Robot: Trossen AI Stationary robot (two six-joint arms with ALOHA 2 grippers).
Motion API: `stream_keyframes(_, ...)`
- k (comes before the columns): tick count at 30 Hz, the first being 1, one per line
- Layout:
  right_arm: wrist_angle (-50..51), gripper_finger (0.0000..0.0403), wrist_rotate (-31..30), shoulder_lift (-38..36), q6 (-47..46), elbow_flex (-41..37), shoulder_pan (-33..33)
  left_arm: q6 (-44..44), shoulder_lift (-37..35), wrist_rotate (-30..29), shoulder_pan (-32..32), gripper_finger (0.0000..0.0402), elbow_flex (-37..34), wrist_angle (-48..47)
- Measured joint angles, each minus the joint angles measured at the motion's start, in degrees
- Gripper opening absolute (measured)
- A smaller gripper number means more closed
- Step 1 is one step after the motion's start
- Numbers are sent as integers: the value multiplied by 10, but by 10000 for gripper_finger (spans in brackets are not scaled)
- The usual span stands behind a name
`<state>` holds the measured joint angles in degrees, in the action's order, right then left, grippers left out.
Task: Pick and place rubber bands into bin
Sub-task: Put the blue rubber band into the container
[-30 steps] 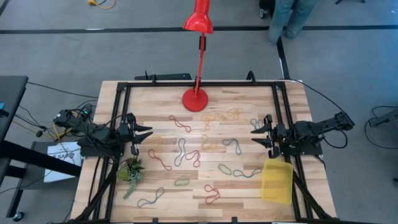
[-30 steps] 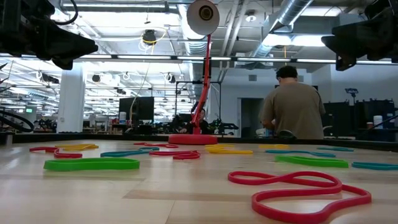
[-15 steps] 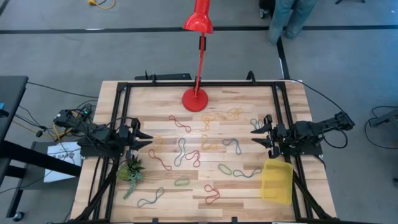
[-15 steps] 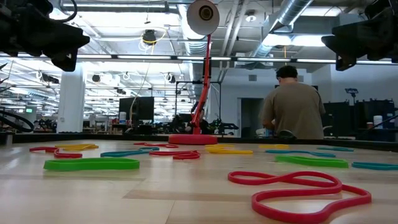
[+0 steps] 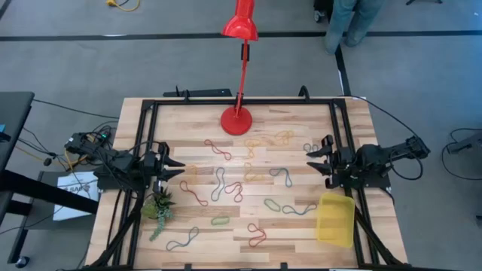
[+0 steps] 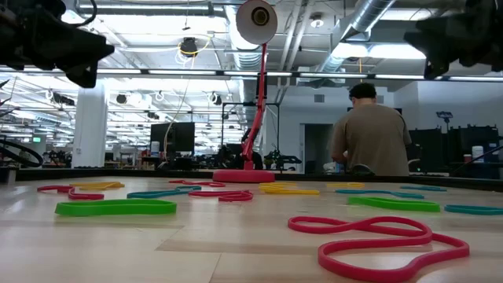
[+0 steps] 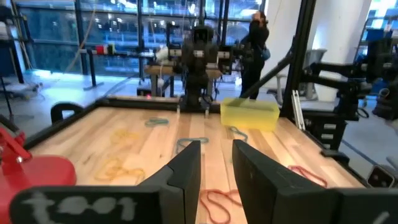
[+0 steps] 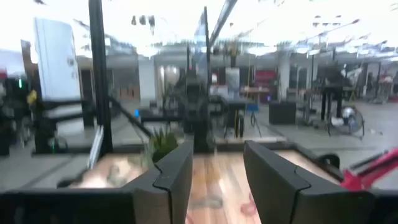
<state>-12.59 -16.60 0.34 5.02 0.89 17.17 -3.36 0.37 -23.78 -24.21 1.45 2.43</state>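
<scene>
Many rubber bands (image 5: 218, 181) in red, yellow, green and grey-blue lie flat and scattered over the wooden table; a red one (image 6: 377, 240) and a green one (image 6: 115, 207) lie nearest the low camera. The bin (image 5: 335, 218), a yellow translucent tray, stands at the table's near right corner and shows again in the left wrist view (image 7: 249, 114). My left gripper (image 5: 177, 168) hovers above the table's left edge, open and level, with nothing between its fingers (image 7: 216, 165). My right gripper (image 5: 312, 159) hovers above the right edge, open and empty (image 8: 217, 171), pointing inward.
A red lamp base (image 5: 237, 120) stands at the far middle, its arm rising over the table. A small green plant (image 5: 158, 207) lies near the left edge. A black frame (image 5: 241, 100) rims the table. A person (image 6: 369, 137) stands beyond the far edge.
My left gripper has swung a little sideways in place at its wrist. My right gripper has tipped its fingers slightly upward. Both stay open, and the rubber bands and bin lie as before.
</scene>
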Motion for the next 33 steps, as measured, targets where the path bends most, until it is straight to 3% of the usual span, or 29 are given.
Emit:
stream_keyframes(5, -34, 136, 0, 0, -2, 0, -1, -23, 11, 6, 0, 82, 1, -4)
stream_keyframes(11, -34, 132, -13, 0, -76, 2, -1, -14, 11, -4, 0, 82, -1, 34)
stream_keyframes(17, 102, 132, -77, 17, -154, 68, -1, 36, 11, -52, 0, 82, -1, 134)
stream_keyframes(25, 215, 132, -114, 166, -146, 216, -1, 134, 11, -63, 0, 82, 0, 233)
stream_keyframes(30, 383, 132, -135, 302, -236, 326, -4, 135, 11, -104, 0, 82, 0, 248)
stream_keyframes(33, 436, 132, -133, 364, -283, 345, -4, 142, 11, -99, 0, 82, 0, 245)
